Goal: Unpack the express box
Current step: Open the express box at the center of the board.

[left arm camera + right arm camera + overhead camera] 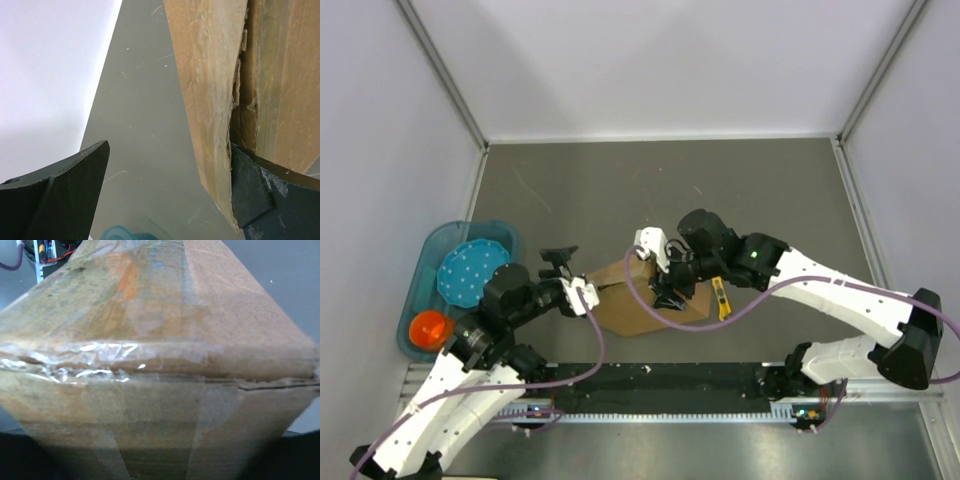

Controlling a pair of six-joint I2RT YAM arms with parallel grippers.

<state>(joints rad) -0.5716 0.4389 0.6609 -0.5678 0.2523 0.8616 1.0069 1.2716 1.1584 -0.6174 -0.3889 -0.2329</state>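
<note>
Box (pixel 632 308) is held tipped above the surface (pixel 620 190), taped over, its seam partly splitting. Bin (pixel 506 236) at the left is holding a blue disc (pixel 470 272) and an orange ball (pixel 430 328). Left arm (pixel 510 300) is reaching right, its jaws gaping wide, one finger (pixel 255 200) touching the box's edge. Right arm (pixel 820 280) is stretching left over the box, its jaws half-spread and clamping it. Knife (pixel 720 298) is lying just beside the box.
</note>
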